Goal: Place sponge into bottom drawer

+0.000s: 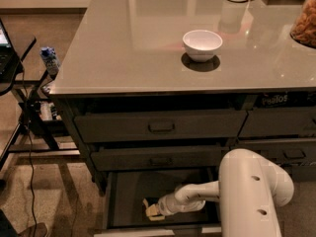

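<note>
Since the sponge [149, 211] is already down inside the open bottom drawer [129, 194], low toward its front edge and left of centre, what I have in hand is the release. The gripper [154, 210] sits at the end of the white arm [197, 194], which reaches in from the right, and the jaws look pinched on the sponge, with dark foam showing between their yellow fingers. I cannot tell whether the sponge rests on the drawer floor or hangs just above it.

To do this well, I would lower it until the foam settles on the dark floor, then spread the jaws slowly so the soft block does not cling and lift with them. I would pull the arm out along the line it lies on, rising gently to clear the drawer front below and the closed drawer [160, 157] above. The white bowl [202, 44] up on the counter [128, 48] is well apart and no concern.
</note>
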Action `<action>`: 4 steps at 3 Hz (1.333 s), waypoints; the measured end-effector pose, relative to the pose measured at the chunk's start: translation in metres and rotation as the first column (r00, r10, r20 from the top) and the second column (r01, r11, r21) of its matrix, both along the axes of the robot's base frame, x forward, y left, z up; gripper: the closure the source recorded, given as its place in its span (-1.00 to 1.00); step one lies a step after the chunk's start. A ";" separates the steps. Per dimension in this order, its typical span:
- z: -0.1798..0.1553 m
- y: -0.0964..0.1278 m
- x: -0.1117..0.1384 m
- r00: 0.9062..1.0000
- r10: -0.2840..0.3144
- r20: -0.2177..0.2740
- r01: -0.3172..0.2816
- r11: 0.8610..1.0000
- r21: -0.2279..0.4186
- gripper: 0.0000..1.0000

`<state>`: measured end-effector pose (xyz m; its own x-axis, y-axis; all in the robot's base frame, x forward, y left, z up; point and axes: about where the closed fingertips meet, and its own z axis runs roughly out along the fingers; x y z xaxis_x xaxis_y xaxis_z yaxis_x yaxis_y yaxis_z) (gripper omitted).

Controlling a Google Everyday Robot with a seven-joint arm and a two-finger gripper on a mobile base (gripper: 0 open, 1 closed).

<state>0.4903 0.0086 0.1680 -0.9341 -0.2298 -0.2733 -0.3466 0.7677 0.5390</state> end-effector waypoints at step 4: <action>-0.018 0.005 0.013 1.000 -0.001 -0.003 0.001 1.000 -0.002 -0.18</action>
